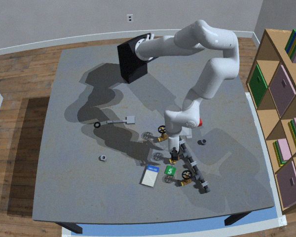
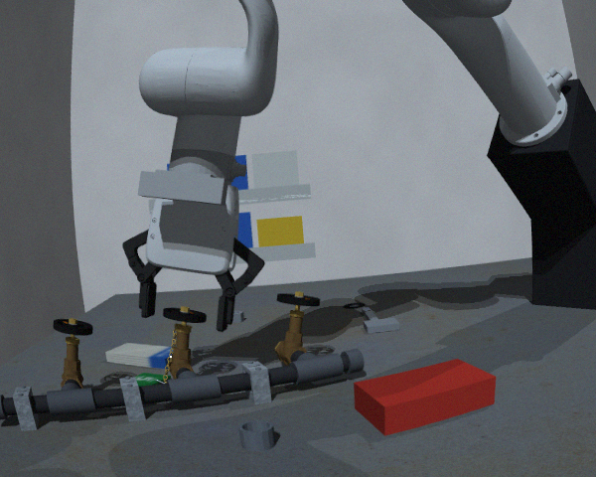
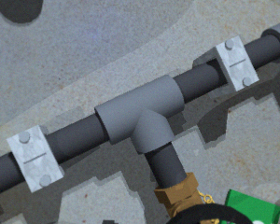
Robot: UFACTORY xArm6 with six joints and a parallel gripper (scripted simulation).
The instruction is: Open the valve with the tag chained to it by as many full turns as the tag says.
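Observation:
Three brass valves with black handwheels stand on a grey pipe (image 2: 175,390). The middle valve (image 2: 184,314) carries a gold chain to a green tag marked 5 (image 1: 169,170). My gripper (image 2: 185,308) is open, its two fingers standing on either side of the middle handwheel without touching it. The left valve (image 2: 73,326) and the right valve (image 2: 298,299) stand apart from the fingers. In the wrist view the pipe tee (image 3: 145,114), the brass valve body (image 3: 179,196) and a corner of the green tag (image 3: 252,210) show.
A red block (image 2: 424,394) lies right of the pipe. A grey cup (image 2: 257,435) stands in front of it. A white and blue card (image 1: 149,175), a nut (image 1: 101,157), a grey tool with a black ring (image 1: 117,121) and the black arm base (image 1: 131,61) are on the table.

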